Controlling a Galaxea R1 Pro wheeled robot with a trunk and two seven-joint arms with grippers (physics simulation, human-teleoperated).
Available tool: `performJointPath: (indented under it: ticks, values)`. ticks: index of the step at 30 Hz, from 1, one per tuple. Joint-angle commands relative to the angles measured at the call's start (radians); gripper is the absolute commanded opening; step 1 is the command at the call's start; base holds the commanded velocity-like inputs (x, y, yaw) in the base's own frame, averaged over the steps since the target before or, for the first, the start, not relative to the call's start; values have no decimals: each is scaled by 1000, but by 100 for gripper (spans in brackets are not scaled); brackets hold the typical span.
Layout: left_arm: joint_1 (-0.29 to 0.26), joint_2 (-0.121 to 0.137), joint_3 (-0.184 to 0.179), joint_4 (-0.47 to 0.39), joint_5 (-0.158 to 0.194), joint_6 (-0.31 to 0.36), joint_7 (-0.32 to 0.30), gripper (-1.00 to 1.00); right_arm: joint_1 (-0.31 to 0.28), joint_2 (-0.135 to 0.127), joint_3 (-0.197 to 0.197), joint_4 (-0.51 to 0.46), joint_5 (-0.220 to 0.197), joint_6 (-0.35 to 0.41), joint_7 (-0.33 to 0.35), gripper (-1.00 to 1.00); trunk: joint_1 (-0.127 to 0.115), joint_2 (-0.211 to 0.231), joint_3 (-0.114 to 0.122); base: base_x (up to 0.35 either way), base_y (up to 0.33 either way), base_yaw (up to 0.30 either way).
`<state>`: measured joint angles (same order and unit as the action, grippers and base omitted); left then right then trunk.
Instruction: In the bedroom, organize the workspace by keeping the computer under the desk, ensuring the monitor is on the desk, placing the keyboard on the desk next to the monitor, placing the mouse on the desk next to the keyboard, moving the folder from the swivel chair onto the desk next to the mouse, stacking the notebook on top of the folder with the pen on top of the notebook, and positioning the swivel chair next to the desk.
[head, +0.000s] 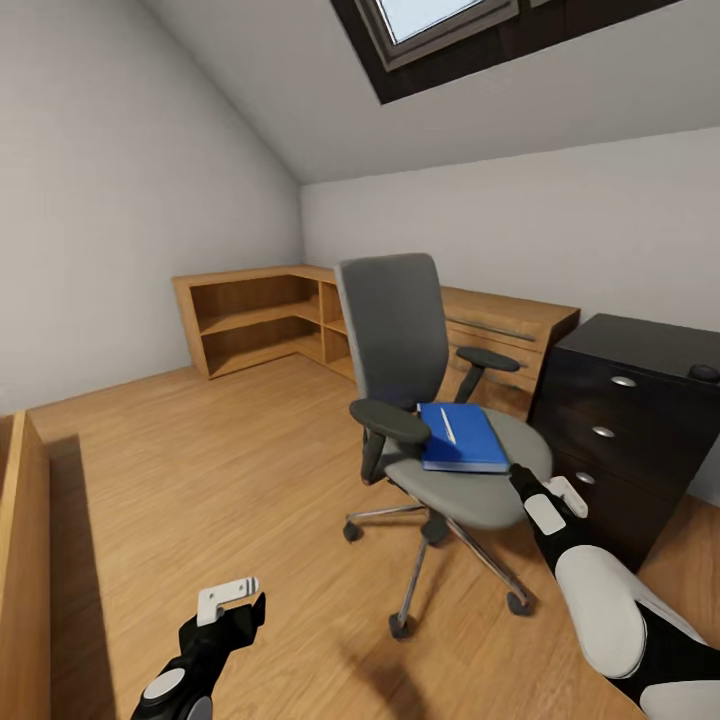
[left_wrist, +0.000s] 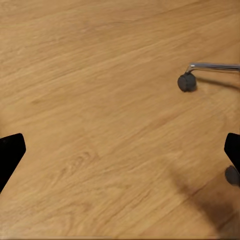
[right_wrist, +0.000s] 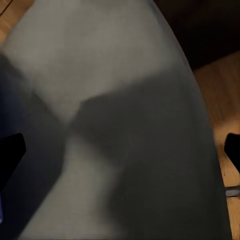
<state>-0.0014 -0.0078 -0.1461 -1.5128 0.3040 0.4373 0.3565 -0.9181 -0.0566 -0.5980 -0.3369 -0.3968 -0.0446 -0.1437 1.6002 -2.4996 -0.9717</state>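
Note:
The grey swivel chair (head: 400, 340) stands mid-floor, just left of the black desk's drawer unit (head: 625, 440). On its seat lies the blue folder (head: 462, 438), with the white pen (head: 448, 425) resting on top. A small rounded black mouse (head: 705, 372) sits on the drawer unit's top. My right gripper (head: 535, 490) is open, hovering at the seat's front right edge beside the folder; the right wrist view shows the grey seat (right_wrist: 125, 75) close beneath the open gripper (right_wrist: 120, 155). Low over the bare floor, left of the chair, my left gripper (head: 245, 598) (left_wrist: 120, 155) is open and empty.
Light-wood corner shelving (head: 260, 320) and a light-wood chest (head: 510, 330) line the far walls. A wooden panel (head: 25, 560) stands at the near left. The chair's chrome star base and a castor (left_wrist: 186, 82) spread over the wooden floor (head: 200, 470). A skylight sits in the sloped ceiling.

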Motion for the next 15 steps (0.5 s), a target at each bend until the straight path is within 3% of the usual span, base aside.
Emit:
performJointPath:
  ticks: [1, 15]
  values:
    - [0, 0, -2, 1, 10, 2, 9, 100, -1, 0, 3, 0, -11, -5, -1, 100, 0, 0, -1, 0, 0, 10]
    - [0, 0, -3, 4, 10, 2, 9, 100, -1, 0, 2, -1, -11, -3, -2, 100, 0, 0, -1, 0, 0, 1]
